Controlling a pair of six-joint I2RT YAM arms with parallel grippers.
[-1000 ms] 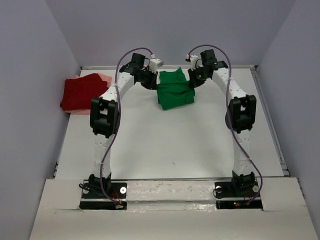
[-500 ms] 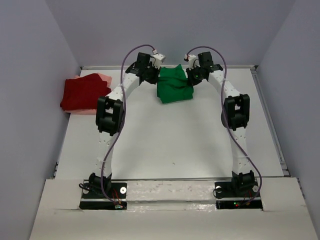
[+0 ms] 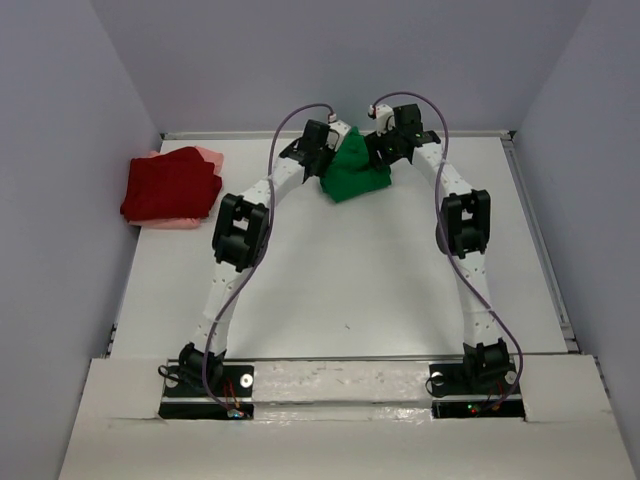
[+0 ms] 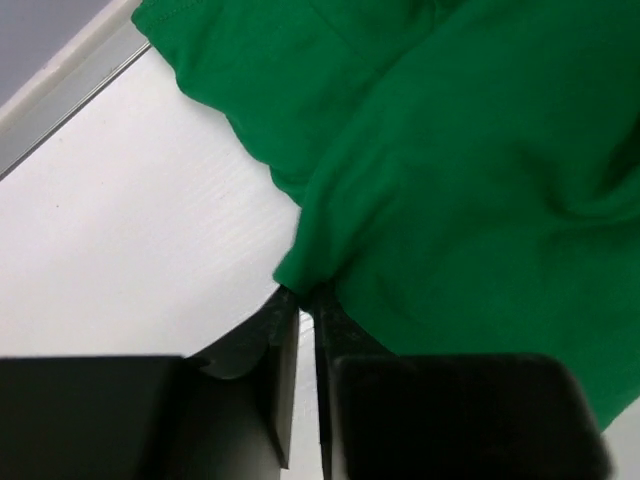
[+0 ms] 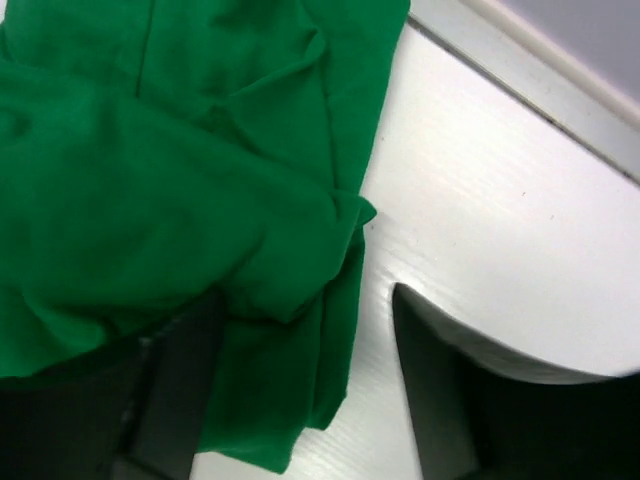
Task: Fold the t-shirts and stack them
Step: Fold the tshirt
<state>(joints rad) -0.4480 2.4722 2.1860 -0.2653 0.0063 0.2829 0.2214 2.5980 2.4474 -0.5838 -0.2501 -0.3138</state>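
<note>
left hand (image 4: pixel 303 305) pinches the green t-shirt (image 4: pixel 450 200) (bunched up), right hand (image 5: pixel 305 300) spread open at its edge.

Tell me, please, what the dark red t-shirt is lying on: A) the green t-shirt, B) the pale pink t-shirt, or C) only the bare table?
B: edges of the pale pink t-shirt show from under the dark red t-shirt, and the green t-shirt lies well apart from both.
</note>
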